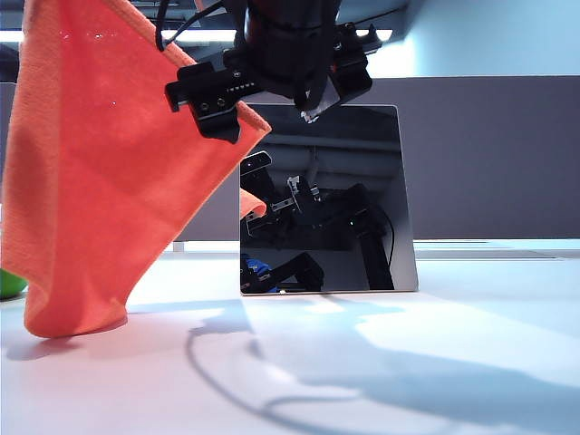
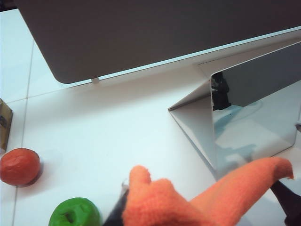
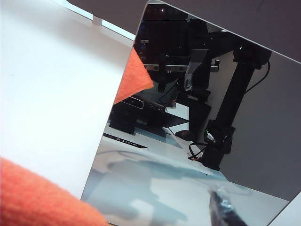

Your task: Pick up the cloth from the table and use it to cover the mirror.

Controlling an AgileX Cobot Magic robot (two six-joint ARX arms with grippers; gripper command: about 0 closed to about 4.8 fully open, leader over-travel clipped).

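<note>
The orange cloth [image 1: 100, 172] hangs in a big fold on the left, and its lower end rests on the white table [image 1: 435, 362]. My left gripper [image 2: 134, 219] is shut on a bunched corner of the cloth [image 2: 197, 202], which hides most of its jaws. It is out of the exterior view. The mirror [image 1: 326, 199] stands upright in the middle. My right gripper [image 1: 276, 100] hovers over the mirror's top edge with its jaws wide apart, and a cloth corner lies against one finger. In the right wrist view the mirror [image 3: 188, 141] fills the gap between the cloth [image 3: 37, 197] and one finger [image 3: 220, 207].
A grey partition panel [image 1: 489, 154] runs behind the mirror. A red fruit [image 2: 19, 165] and a green one [image 2: 75, 213] lie on the table to the left, beside a brown box edge [image 2: 3, 123]. The green one [image 1: 9, 283] peeks out behind the cloth.
</note>
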